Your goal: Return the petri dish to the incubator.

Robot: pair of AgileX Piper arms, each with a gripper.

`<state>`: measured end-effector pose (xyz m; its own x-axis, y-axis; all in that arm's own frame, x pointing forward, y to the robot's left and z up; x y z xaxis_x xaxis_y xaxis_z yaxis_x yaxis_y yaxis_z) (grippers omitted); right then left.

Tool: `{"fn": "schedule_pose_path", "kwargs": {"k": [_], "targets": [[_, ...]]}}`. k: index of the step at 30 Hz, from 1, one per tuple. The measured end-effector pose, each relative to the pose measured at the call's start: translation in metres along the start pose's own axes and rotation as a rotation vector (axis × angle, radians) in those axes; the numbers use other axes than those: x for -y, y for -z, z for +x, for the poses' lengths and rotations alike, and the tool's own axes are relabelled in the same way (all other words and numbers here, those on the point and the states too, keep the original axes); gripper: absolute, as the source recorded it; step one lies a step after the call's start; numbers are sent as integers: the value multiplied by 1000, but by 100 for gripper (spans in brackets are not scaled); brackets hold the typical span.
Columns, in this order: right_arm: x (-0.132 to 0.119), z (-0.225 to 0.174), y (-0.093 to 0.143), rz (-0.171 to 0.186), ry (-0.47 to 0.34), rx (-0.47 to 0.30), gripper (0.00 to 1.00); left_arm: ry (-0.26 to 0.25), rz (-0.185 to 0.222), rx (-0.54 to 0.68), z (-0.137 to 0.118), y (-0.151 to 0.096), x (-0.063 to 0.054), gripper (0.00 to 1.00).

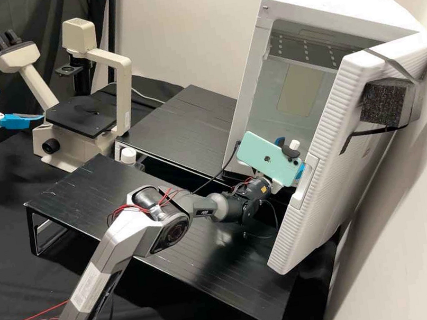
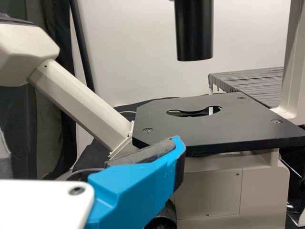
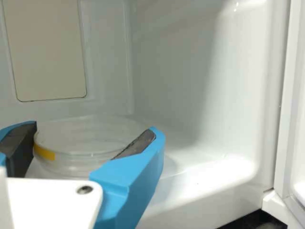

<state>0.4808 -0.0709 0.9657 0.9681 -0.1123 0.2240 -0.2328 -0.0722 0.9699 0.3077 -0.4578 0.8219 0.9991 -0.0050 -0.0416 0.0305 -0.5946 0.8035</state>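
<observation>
As the petri dish [image 3: 86, 143], inside the incubator [image 3: 176, 81] at the right wrist view's lower left, looks light but brittle, the right fingers [image 3: 131, 174] gripping its sides need little force, the left fingers [image 1: 16, 121] standing open.

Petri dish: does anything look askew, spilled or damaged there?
Nothing stands out. The petri dish is in the right tool, inside the incubator, with no visible crack or marked tilt. The yellow strip on its side looks like a label. No spill shows beside it.
</observation>
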Motion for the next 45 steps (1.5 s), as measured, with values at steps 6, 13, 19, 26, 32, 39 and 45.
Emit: {"fn": "schedule_pose_path", "kwargs": {"k": [6, 13, 19, 26, 32, 39, 45], "targets": [[1, -1, -1, 1, 3, 4, 100, 0, 0, 0, 0, 0, 0, 100], [-1, -8, 0, 3, 6, 8, 100, 0, 0, 0, 0, 0, 0, 100], [-3, -26, 4, 10, 9, 6, 100, 0, 0, 0, 0, 0, 0, 100], [-7, -62, 15, 26, -5, -29, 100, 0, 0, 0, 0, 0, 0, 100], [-3, -106, 17, 52, -10, -55, 100, 0, 0, 0, 0, 0, 0, 100], [3, -171, 31, 57, -92, -100, 100, 0, 0, 0, 0, 0, 0, 100], [22, -215, 45, 20, -187, -87, 100, 0, 0, 0, 0, 0, 0, 100]]}}
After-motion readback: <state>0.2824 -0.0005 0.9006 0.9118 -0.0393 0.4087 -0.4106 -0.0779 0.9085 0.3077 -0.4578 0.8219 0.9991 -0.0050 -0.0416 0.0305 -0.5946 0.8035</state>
